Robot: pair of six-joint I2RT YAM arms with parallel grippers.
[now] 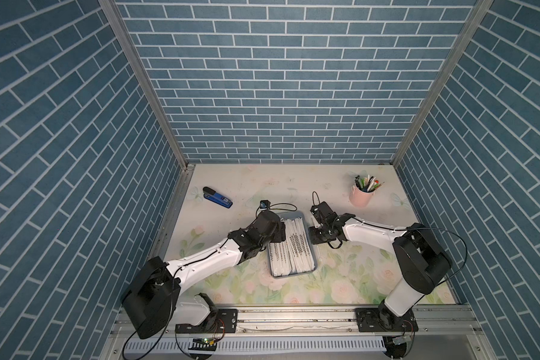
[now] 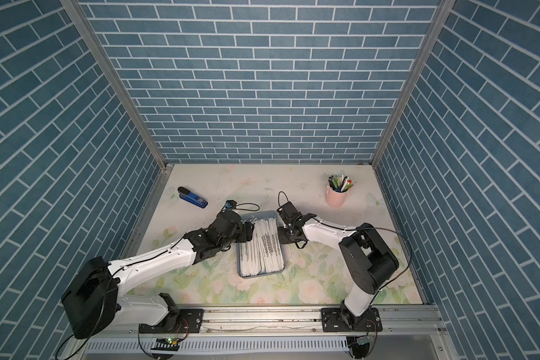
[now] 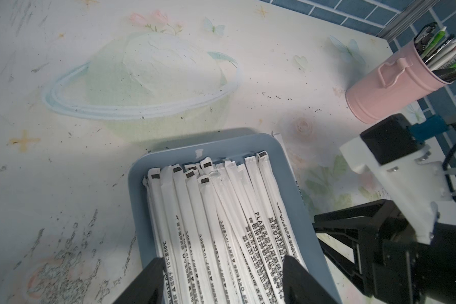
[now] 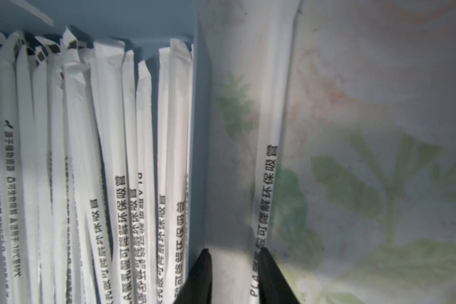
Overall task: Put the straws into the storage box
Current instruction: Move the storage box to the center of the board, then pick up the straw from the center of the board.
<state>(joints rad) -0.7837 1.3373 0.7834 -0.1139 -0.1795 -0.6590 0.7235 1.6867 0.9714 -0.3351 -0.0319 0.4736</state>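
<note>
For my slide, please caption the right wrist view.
Right arm's open fingers at one straw lying on the table, just outside the storage box.

Both top views are bright, evenly lit from above and sharp, though the brick walls (image 1: 281, 93) bow toward the edges. Soft shadows lie on the desk (image 1: 340, 280). The wrist views are dimmer and bluish, with the straws (image 4: 108, 118) soft and the desk's flower print blurred

The straws (image 3: 208, 210) are white with dark print, the storage box (image 3: 136, 205) blue-grey, the cup (image 3: 379, 89) pink.
</note>
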